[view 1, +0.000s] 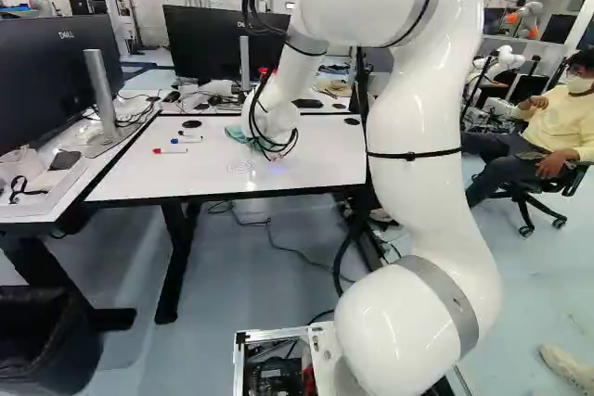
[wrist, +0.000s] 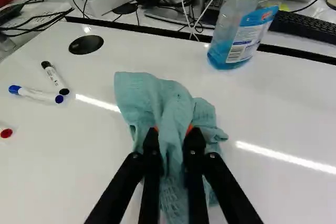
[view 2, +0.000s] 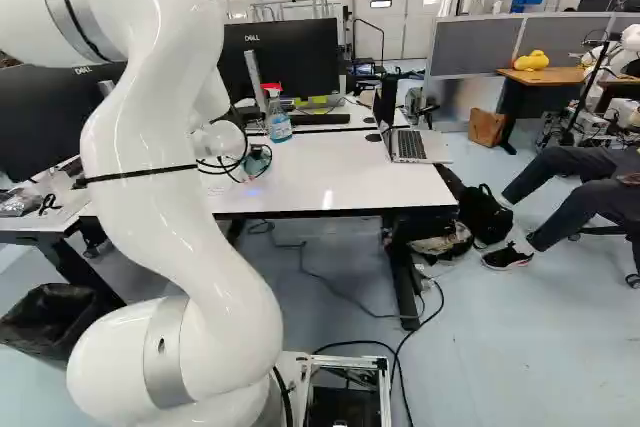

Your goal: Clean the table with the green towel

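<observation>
In the left base view, three markers [wrist: 38, 95] lay on the counter [view 1: 121, 173] left of the towel [wrist: 170, 108]. In the right base view, the bottle [view 2: 279, 126] stood behind the towel, a monitor [view 2: 290, 57] beyond it, and the laptop [view 2: 410, 147] near the counter's right end.

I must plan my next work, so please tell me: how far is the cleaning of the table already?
Done: the gripper grips the green towel between its two fingers. In hand: the towel is bunched at the white tabletop, probably for wiping; I cannot tell if it is moving. Left: faint looping marks show on the tabletop near the towel, so wiping looks unfinished.
</observation>
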You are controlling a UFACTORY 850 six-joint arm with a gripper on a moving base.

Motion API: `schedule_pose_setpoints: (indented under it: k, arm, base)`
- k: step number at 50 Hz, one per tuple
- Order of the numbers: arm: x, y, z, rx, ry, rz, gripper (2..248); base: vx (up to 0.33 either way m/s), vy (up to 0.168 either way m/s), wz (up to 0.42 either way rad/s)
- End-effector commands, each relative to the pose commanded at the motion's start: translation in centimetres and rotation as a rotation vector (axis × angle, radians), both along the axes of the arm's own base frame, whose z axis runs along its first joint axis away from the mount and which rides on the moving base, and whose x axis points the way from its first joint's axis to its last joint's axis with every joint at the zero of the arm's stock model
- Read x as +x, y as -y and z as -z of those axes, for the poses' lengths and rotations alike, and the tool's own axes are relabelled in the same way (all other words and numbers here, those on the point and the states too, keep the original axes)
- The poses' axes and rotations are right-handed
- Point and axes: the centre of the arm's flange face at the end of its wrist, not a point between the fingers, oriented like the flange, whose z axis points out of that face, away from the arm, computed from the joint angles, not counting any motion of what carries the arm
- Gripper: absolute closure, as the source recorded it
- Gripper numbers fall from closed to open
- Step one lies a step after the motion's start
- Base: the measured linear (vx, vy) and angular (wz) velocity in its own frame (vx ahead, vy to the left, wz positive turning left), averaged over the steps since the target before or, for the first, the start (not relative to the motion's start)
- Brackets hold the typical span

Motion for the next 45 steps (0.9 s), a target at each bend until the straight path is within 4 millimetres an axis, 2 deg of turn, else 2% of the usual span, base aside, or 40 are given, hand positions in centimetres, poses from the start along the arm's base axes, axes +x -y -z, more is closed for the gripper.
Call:
schedule_pose_setpoints:
  k: [24,34,45]
  arm:
    - [-0.2,-3.9,0.1,0.003,0.008,-0.062,199]
    - [-1.5,-4.8,0.0,0.001,0.002,-0.084,199]
    - [-3.5,-4.6,-0.2,-0.004,-0.010,-0.095,199]
  base:
    - [0.000,0.000,0.000]
    - [0.000,0.000,0.000]
    - [0.000,0.000,0.000]
